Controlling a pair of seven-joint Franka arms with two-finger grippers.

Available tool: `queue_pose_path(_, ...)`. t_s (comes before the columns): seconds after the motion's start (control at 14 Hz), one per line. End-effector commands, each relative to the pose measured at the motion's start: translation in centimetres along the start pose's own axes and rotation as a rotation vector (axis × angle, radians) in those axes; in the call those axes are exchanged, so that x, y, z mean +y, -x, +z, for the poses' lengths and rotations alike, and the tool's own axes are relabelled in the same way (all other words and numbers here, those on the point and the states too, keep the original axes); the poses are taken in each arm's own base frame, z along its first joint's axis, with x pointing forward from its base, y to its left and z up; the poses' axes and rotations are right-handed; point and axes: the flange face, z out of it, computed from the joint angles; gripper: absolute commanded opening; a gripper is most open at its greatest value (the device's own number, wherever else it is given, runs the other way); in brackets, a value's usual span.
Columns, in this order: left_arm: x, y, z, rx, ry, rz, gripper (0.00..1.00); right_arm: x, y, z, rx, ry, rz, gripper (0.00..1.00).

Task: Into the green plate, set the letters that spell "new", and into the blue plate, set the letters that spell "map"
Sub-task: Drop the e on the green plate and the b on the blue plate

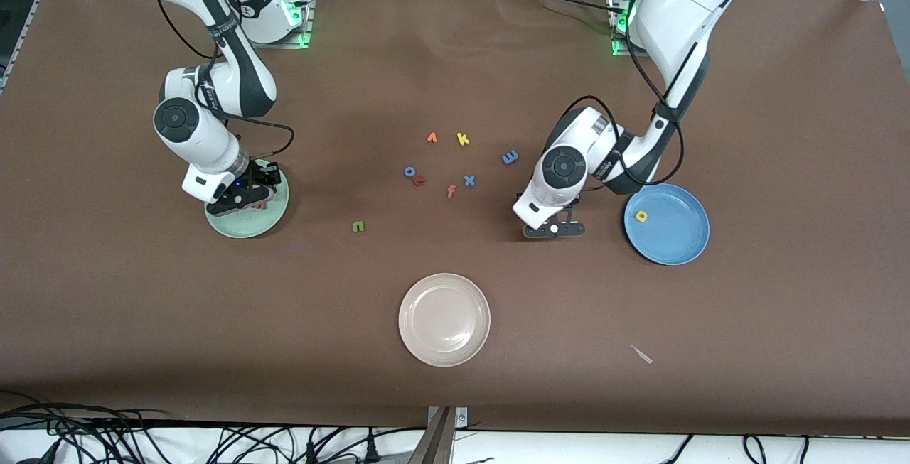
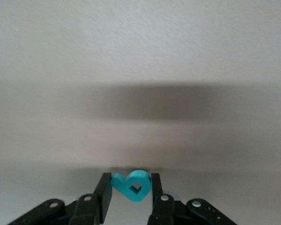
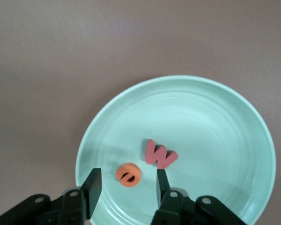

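Observation:
My right gripper [image 1: 245,192] hangs over the green plate [image 1: 242,229], open. The orange e [image 3: 128,175] lies in the plate [image 3: 215,117] between the open fingers, touching neither. The salmon w [image 3: 160,154] lies beside it. My left gripper [image 1: 554,229] is low over the table beside the blue plate [image 1: 675,244], shut on the teal p [image 2: 132,186]. The yellow a [image 1: 641,217] lies in the blue plate. The green n [image 1: 358,226] and the blue m [image 1: 510,158] lie on the table.
A loose group of letters lies mid-table: an orange one [image 1: 431,138], yellow k [image 1: 463,139], blue o [image 1: 410,172], dark red r [image 1: 420,180], salmon f [image 1: 451,191], blue x [image 1: 469,180]. A cream plate [image 1: 444,286] sits nearer the camera.

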Motion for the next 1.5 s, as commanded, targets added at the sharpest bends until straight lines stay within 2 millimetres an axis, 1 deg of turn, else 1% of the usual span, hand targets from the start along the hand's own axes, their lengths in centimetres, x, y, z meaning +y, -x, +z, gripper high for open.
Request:
queue_pose_path(0.0, -2.9, -1.5, -2.6, -0.043, -0.007, 0.073, 0.31, -2.8, -2.1, -3.2, 0.003, -0.023, 0.042, 0.61)
queue_pose_path(0.07, -4.4, -2.1, -3.0, -0.063, 0.003, 0.103, 0.31, -4.4, -3.5, -4.5, -0.01, -0.028, 0.066, 0.62)
queue_pose_path(0.14, -6.0, -2.5, -3.4, -0.083, 0.002, 0.139, 0.31, -5.7, -4.6, -5.2, -0.03, -0.031, 0.096, 0.63)
queue_pose_path(0.21, -7.6, -2.5, -3.9, -0.111, -0.007, 0.188, 0.31, -7.1, -5.4, -5.2, -0.036, -0.035, 0.105, 0.64)
queue_pose_path(0.29, -9.7, -2.9, -4.2, -0.145, -0.009, 0.239, 0.31, -8.1, -6.1, -4.8, -0.034, -0.036, 0.119, 0.64)
queue_pose_path(0.36, -11.9, -3.3, -4.6, -0.16, -0.002, 0.287, 0.31, -9.9, -6.8, -4.1, -0.027, -0.038, 0.146, 0.64)
queue_pose_path(0.5, -16.2, -4.1, -4.6, -0.2, 0.017, 0.384, 0.31, -13.3, -8.1, -1.6, 0.009, -0.044, 0.187, 0.66)
queue_pose_path(0.57, -17.6, -4.5, -4.5, -0.203, 0.027, 0.423, 0.31, -14.1, -8.6, -0.3, 0.028, -0.049, 0.205, 0.66)
queue_pose_path(0.64, -18.8, -4.7, -4.2, -0.208, 0.03, 0.444, 0.31, -14.6, -9.1, 0.5, 0.048, -0.055, 0.22, 0.66)
queue_pose_path(0.72, -19.8, -4.8, -3.9, -0.212, 0.038, 0.453, 0.31, -15.2, -9.7, 0.7, 0.059, -0.06, 0.231, 0.66)
queue_pose_path(0.79, -21.3, -5.1, -3.6, -0.215, 0.048, 0.47, 0.31, -15.9, -10.2, 0.6, 0.068, -0.063, 0.238, 0.66)
queue_pose_path(0.86, -22.3, -5.2, -3.5, -0.216, 0.057, 0.504, 0.31, -16.6, -10.3, 0.5, 0.069, -0.063, 0.24, 0.66)
queue_pose_path(1.0, -25.1, -5.7, -2.9, -0.219, 0.058, 0.569, 0.31, -16.8, -10.3, 1.8, 0.064, -0.061, 0.244, 0.66)
queue_pose_path(1.07, -26.0, -5.8, -2.6, -0.223, 0.032, 0.597, 0.33, -16.9, -10.9, 2.1, 0.078, -0.065, 0.244, 0.66)
queue_pose_path(1.15, -26.3, -5.9, -2.3, -0.228, 0.021, 0.607, 0.49, -17.1, -11.2, 2.4, 0.079, -0.068, 0.246, 0.66)
queue_pose_path(1.22, -26.2, -6.0, -2.3, -0.226, 0.022, 0.618, 0.9, -17.3, -11.5, 2.7, 0.082, -0.069, 0.244, 0.66)
queue_pose_path(1.29, -25.9, -5.9, -2.4, -0.225, 0.03, 0.631, 1.0, -17.7, -11.4, 3.2, 0.081, -0.069, 0.238, 0.66)
queue_pose_path(1.43, -25.2, -5.8, -2.8, -0.22, 0.032, 0.614, 1.0, -17.9, -11.3, 3.5, 0.085, -0.071, 0.235, 0.66)
